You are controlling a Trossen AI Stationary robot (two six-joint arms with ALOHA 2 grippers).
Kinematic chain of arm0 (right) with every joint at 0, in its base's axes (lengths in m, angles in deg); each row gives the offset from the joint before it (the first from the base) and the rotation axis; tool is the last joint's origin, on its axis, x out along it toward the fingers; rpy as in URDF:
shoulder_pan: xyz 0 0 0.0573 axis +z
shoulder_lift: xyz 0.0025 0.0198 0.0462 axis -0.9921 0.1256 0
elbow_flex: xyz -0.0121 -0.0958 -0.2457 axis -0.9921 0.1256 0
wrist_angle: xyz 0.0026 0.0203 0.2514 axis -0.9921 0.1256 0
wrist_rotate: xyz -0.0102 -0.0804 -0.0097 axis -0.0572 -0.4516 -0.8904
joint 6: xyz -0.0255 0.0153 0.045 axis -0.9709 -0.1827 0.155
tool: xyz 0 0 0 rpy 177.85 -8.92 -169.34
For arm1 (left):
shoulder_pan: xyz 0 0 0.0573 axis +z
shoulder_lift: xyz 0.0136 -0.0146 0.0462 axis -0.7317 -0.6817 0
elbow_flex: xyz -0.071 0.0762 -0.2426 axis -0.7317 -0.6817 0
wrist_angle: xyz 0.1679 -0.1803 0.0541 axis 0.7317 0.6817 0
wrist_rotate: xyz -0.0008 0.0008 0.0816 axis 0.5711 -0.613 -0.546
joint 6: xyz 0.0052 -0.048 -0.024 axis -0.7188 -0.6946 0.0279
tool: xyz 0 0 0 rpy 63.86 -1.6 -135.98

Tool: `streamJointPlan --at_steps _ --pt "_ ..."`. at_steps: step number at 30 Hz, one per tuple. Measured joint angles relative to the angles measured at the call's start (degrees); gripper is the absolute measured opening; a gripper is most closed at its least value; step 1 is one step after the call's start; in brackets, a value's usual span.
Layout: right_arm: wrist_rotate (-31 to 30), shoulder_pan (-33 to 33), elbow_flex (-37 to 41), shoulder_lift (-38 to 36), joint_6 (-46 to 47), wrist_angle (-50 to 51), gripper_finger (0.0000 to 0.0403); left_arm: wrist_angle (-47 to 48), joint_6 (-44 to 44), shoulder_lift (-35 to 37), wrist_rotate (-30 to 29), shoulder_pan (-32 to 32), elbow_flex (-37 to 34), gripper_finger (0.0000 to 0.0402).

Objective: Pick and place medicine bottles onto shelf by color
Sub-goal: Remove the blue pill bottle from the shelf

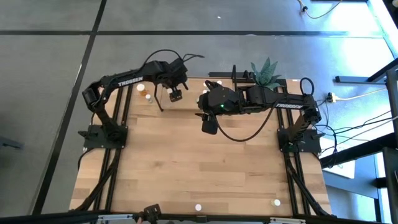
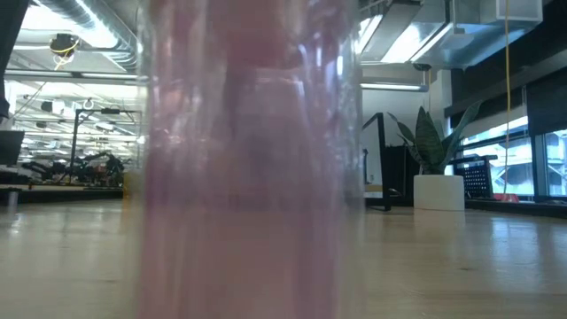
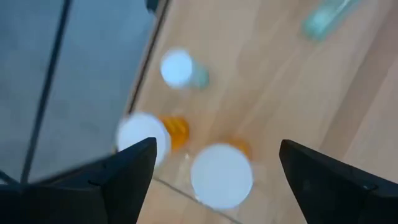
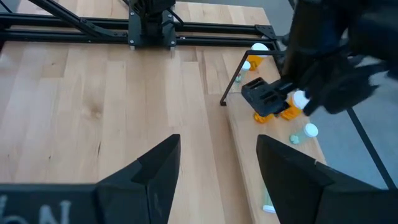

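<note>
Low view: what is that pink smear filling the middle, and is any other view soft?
Low view: a pink bottle stands right against the lens, fully out of focus, hiding mid-table; the plant pot behind stays sharp. Left wrist view: the orange bottles are blurred, the open left gripper is sharp. High view: sharp.

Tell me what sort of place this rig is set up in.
Probably a robotics lab or open workshop floor. The low view shows exposed ceiling ducts, strip lights and more equipment rigs far behind the wooden table; a potted plant stands at its far edge.
</note>
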Motion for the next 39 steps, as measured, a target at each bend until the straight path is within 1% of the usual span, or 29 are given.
streamJointPlan --at_steps 3,6,12,17,21,26,39 --pt "0.02 0.00 0.00 0.00 0.05 0.01 0.0213 -0.02 0.53 0.17 0.72 -1.61 3.29 0.0334" --pt "0.02 0.00 0.00 0.00 -0.07 0.00 0.0213 -0.07 4.12 0.20 4.37 -3.50 5.25 0.0334" --pt "0.02 0.00 0.00 0.00 -0.07 0.01 0.0213 -1.78 15.08 0.02 8.88 -8.29 5.21 0.0334" --pt "0.02 0.00 0.00 0.00 -0.07 0.00 0.0213 -5.92 22.79 -1.48 9.83 -11.65 5.13 0.0334" --pt "0.02 0.00 0.02 0.00 0.00 -0.46 0.0213 -8.56 23.30 -4.19 11.60 -12.70 5.13 0.0334" --pt "0.04 0.02 0.02 0.00 0.03 -0.77 0.0213 -7.80 22.04 -7.12 12.80 -12.61 5.13 0.0334" --pt "0.04 0.02 0.02 0.00 -0.09 -1.17 0.0213 -7.82 21.11 -7.20 19.83 -10.63 5.15 0.0334"
